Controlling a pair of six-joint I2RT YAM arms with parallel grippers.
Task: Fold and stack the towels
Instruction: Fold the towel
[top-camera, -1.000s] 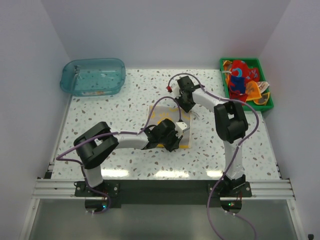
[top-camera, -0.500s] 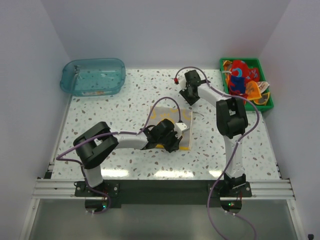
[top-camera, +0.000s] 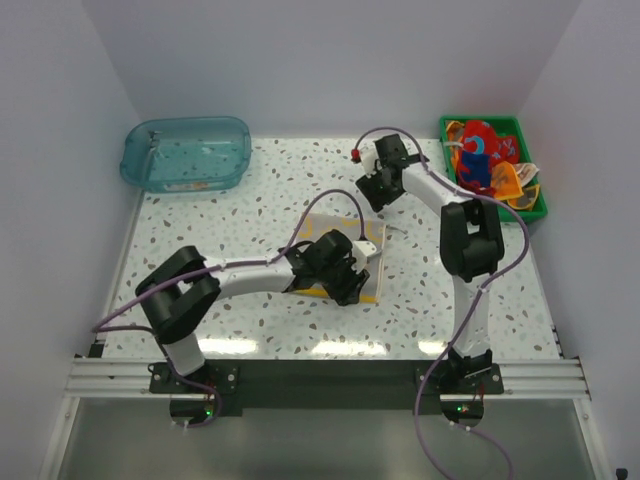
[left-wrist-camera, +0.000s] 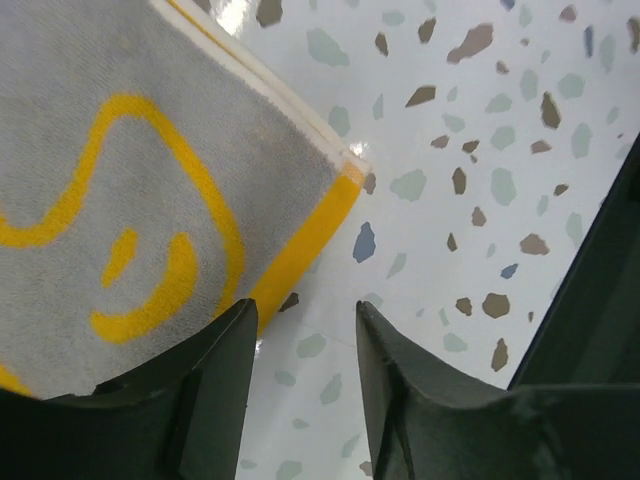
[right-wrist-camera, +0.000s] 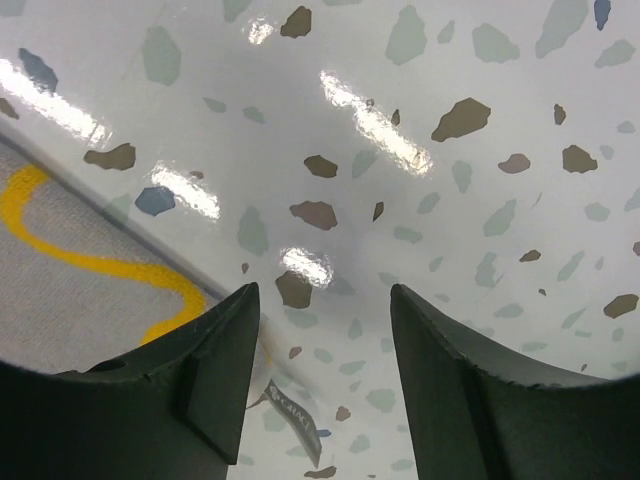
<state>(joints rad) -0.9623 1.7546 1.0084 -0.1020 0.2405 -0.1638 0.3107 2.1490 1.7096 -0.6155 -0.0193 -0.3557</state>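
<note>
Rightward, the green tray (top-camera: 512, 122) holds bunched towels (top-camera: 480, 150); left gripper (left-wrist-camera: 303, 325) and right gripper (right-wrist-camera: 322, 300) both spread, empty.

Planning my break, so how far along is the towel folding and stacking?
Early. Done: one grey towel lies on the table; whether it is folded is unclear. In hand: nothing, since the left end effector and right end effector are open by its edges. Left: the heaped towels in the green tray; no stack shows.

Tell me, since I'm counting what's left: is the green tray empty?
Not empty: the green tray holds a heap of red and orange towels.
</note>
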